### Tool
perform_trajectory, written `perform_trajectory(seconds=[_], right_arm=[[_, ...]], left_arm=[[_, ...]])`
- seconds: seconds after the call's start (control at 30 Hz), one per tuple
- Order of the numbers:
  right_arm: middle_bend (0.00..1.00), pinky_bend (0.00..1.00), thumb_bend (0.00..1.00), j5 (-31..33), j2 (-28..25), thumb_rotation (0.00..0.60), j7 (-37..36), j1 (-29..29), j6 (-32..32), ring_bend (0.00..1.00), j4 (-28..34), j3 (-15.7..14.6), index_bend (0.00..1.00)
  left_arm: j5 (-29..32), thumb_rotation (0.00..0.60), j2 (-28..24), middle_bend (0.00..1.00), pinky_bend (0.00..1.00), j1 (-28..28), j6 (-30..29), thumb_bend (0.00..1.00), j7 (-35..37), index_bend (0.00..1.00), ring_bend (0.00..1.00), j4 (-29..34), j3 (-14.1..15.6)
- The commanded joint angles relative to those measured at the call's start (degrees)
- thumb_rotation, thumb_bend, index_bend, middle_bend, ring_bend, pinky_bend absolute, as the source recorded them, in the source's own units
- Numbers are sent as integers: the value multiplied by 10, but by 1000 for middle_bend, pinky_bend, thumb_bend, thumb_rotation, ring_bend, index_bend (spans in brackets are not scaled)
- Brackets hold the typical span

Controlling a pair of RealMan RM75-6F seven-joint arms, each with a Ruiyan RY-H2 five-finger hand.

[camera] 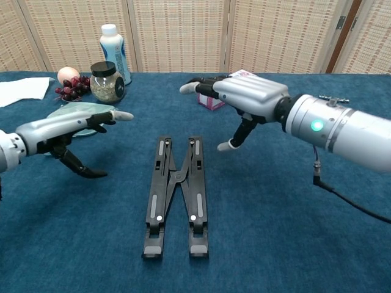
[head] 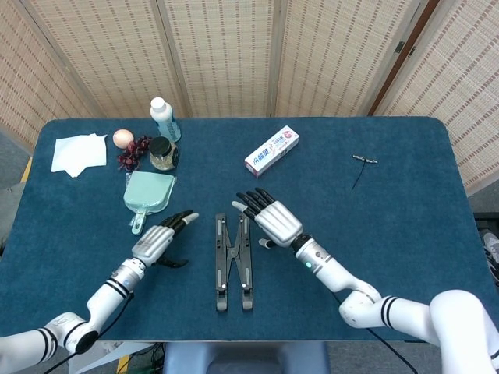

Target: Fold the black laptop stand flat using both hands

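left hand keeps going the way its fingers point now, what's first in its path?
Judging by the head view, the left hand points up and right, past the stand's top end. Nothing lies close ahead; the toothpaste box sits roughly on that line, though the hand's height above the table is unclear.
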State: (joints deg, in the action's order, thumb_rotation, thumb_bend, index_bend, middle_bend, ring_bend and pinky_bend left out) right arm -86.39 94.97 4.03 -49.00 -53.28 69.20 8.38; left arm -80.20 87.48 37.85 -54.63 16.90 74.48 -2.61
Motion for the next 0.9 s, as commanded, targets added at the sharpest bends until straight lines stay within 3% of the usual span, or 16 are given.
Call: perform_trajectory(seconds=[0.03, 0.17, 0.33, 0.9], right_arm=[[0, 0, 78, -51, -87, 600, -49, -50, 71, 0, 76, -25, 0], [0, 0, 85, -87, -127, 600, -88, -90, 123, 0, 97, -48, 0], [0, 0, 83, -125, -136, 600, -123, -129, 158, 0, 98, -76, 0], [0, 0, 70, -206, -61, 600, -162, -200, 143, 0, -16, -135, 0]], left_arm=[[22, 600, -20, 0, 111, -18, -16, 199, -24, 0, 7, 21, -7], [40, 600, -39, 0, 108, -35, -33, 199, -52, 0, 5, 36, -12], [58, 600, -55, 0, 104, -54, -52, 199, -71, 0, 2, 52, -19], [64, 600, -82, 0, 92, -91, -73, 199, -56, 0, 0, 83, -26]])
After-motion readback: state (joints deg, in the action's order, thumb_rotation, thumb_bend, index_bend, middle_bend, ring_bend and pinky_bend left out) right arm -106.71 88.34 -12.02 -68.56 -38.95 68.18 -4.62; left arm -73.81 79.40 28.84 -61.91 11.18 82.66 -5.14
